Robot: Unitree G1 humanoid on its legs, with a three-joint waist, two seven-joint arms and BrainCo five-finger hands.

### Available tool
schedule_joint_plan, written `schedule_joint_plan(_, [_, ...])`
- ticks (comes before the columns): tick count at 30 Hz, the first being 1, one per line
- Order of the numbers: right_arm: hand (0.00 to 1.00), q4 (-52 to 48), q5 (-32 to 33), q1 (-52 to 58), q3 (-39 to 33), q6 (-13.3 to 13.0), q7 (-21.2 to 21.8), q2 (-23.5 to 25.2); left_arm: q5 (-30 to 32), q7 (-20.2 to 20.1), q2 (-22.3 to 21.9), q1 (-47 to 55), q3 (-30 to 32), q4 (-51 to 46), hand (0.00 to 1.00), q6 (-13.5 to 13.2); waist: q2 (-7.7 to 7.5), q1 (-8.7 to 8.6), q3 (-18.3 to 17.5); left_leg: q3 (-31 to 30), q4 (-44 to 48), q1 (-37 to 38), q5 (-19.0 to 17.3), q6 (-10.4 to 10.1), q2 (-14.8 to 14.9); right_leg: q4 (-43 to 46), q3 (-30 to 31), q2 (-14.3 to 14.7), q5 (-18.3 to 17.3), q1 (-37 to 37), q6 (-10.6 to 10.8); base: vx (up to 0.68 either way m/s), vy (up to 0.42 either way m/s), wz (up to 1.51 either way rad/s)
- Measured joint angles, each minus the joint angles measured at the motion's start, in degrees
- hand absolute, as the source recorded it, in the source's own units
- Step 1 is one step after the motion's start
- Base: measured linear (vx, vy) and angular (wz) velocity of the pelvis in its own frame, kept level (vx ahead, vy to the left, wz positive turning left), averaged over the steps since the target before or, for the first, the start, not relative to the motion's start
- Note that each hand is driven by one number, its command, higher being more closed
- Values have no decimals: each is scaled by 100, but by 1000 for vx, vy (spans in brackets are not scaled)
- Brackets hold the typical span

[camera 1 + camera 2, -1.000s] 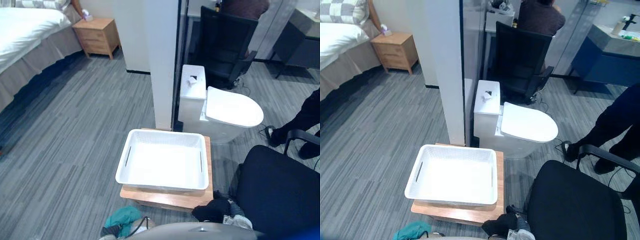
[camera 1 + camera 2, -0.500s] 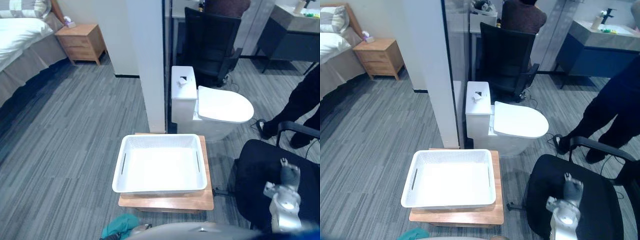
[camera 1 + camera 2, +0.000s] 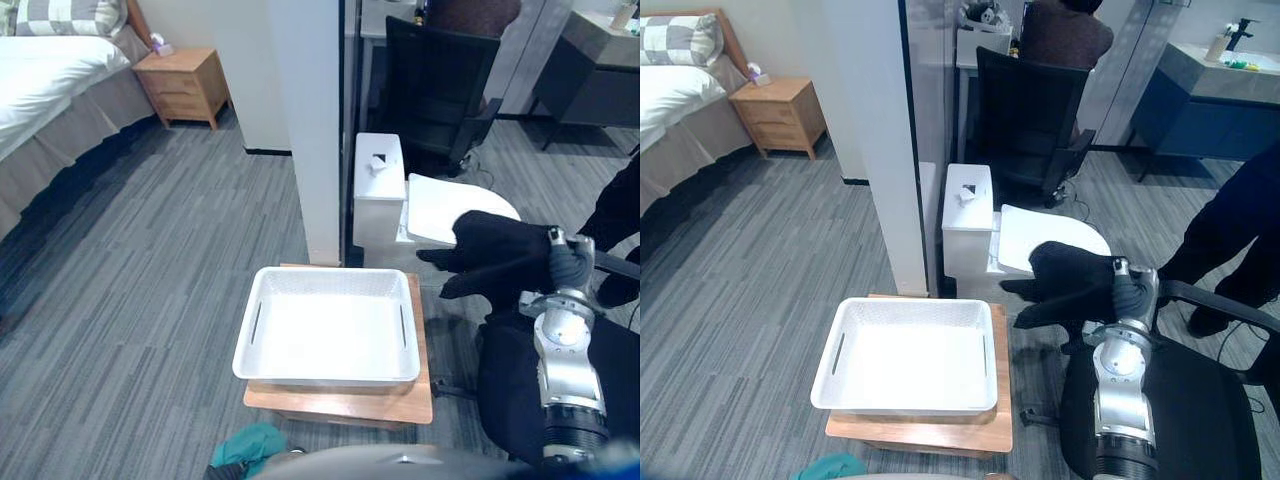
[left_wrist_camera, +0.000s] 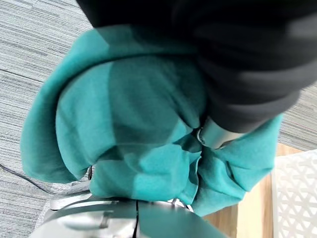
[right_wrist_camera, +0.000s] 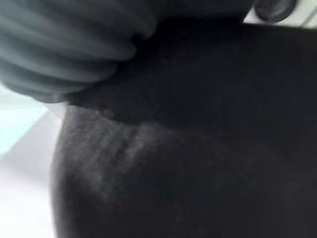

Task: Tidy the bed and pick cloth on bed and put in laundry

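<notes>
Two cloths showed: one black cloth (image 3: pixel 488 256) draped from my raised right hand (image 3: pixel 566 262), just right of the single empty white basket (image 3: pixel 330 285) on its wooden table (image 3: pixel 345 402); one teal cloth (image 4: pixel 133 129) bunched around my left hand (image 4: pixel 215 135). Each hand gripped its cloth.

The black cloth (image 3: pixel 488 256) swallows the front of the right robot hand (image 3: pixel 567 264), which grips it; from the wrist the cloth is a dark blur. The left robot hand (image 4: pixel 247 74) seems buried likewise in the teal cloth (image 4: pixel 133 124), which the head views crop at the lower edge. The bed (image 3: pixel 50 75) runs off the left edge.
</notes>
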Motion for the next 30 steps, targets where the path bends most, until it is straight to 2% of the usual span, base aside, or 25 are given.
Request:
schedule_joint_plan(8, [100,-776,0,-669,1250,-101,100,0,1,93,13,42,9,6,100,6,-27,-52,135,5,-3,-104,101,63,15,-88,80,0,149,-82,-18,-55,-7,-2])
schedule_joint_plan(15, [100,-800,2,-1665,2113,-309,177,21,-2,145,29,39,13,3,100,12,-77,8,133,10,-2,-150,160,56,70,-186,97,67,274,-80,-82,-18,-13,-1])
schedule_joint_plan(18, [100,-783,3,-1778,2405,-320,272,61,-5,151,29,37,10,4,100,12,-103,109,117,-15,-3,-187,208,30,134,-198,95,130,297,-99,-118,-29,-59,3])
schedule_joint_plan(30, [100,-311,4,-1949,3494,-399,550,389,-4,250,26,54,-44,8,100,22,-135,123,115,-120,-6,-330,389,-44,315,-189,49,287,352,-204,-215,-42,-39,3])
